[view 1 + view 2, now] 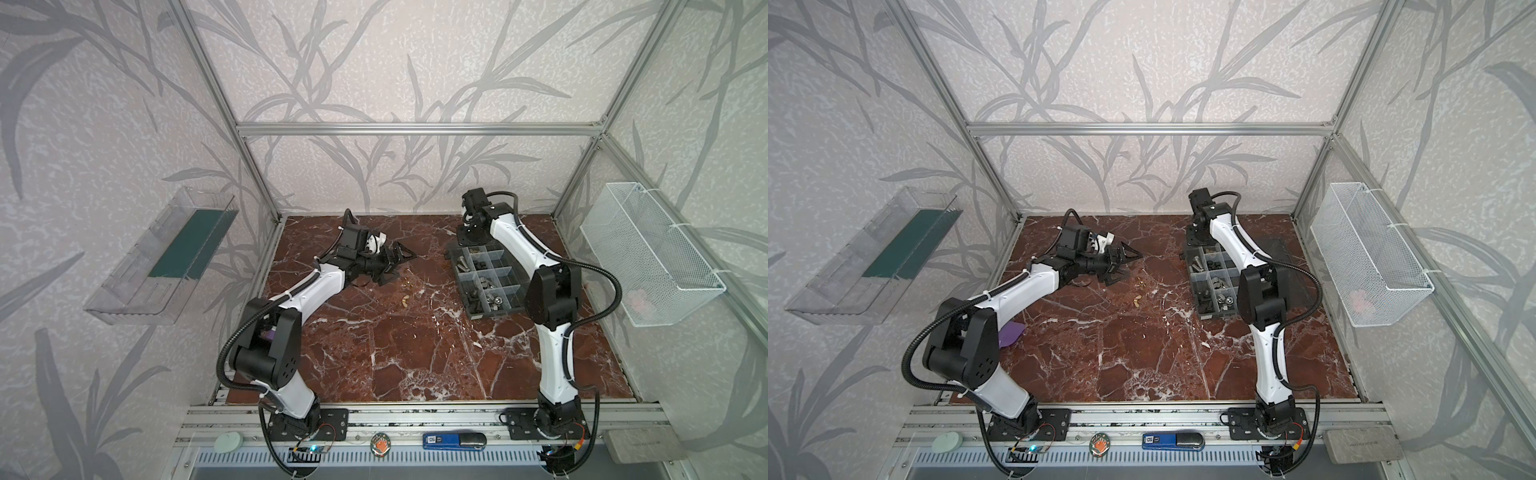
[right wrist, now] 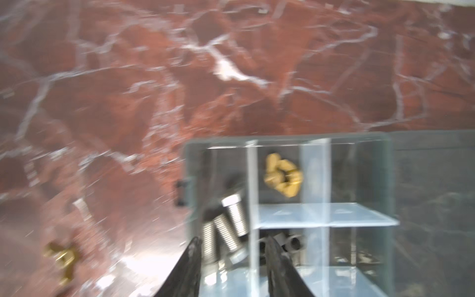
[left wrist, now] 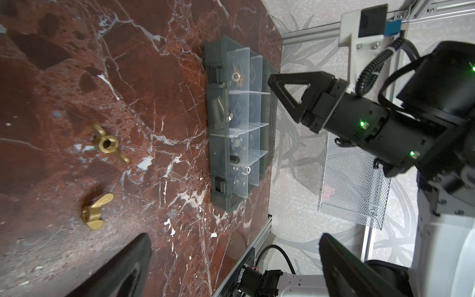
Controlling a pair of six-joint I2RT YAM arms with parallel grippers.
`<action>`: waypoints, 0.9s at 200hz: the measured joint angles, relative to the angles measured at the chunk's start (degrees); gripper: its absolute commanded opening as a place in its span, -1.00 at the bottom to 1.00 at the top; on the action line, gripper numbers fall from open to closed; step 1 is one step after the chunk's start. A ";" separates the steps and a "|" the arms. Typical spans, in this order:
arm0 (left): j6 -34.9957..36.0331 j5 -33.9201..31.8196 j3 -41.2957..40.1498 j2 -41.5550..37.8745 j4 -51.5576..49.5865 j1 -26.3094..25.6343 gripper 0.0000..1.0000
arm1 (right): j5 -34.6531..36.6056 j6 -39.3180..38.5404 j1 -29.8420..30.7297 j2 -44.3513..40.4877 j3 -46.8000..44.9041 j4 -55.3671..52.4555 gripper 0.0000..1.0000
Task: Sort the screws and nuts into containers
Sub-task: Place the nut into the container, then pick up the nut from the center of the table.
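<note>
The dark grey organizer box (image 1: 464, 291) (image 1: 1196, 293) lies open at the table's right, its containers holding several screws and nuts. My right gripper (image 2: 232, 241) (image 1: 471, 239) hangs over the box's far end, open, with nothing between its fingers. Beneath it lie silver bolts (image 2: 231, 221). A brass wing nut (image 2: 282, 177) (image 3: 236, 74) rests in the far end compartment. Two more brass wing nuts (image 1: 409, 284) (image 1: 406, 300) (image 3: 108, 142) (image 3: 95, 210) lie on the marble between the arms. My left gripper (image 3: 235, 270) (image 1: 399, 262) stands wide open and empty, well above the table beside them.
A white wire-mesh basket (image 1: 648, 257) hangs on the right wall. A clear bin with a green strip (image 1: 166, 257) is on the left wall. The box's smoky lid (image 1: 1279, 249) lies open towards the right. A purple scrap (image 1: 1011, 332) sits by the left arm.
</note>
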 measured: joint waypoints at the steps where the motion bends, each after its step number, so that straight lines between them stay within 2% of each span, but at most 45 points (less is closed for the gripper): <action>1: -0.02 0.00 -0.11 -0.09 0.09 0.09 0.99 | -0.02 0.00 0.17 -0.09 -0.13 0.09 -0.15; 33: -1.16 0.15 -4.66 -3.21 1.25 3.82 0.99 | -1.97 0.15 8.20 -1.60 -4.02 2.75 -0.16; 59: -2.40 0.37 -8.24 -5.22 3.19 5.22 0.99 | -3.45 0.17 12.31 -0.61 -4.90 3.26 -0.17; 106: -4.35 1.42 -14.08 -8.09 6.01 6.49 0.99 | -5.29 0.44 16.02 3.52 -4.04 4.31 -0.21; 180: -4.79 1.84 -15.30 -8.76 7.08 7.52 0.99 | -6.16 1.40 18.43 14.16 5.53 3.58 -0.36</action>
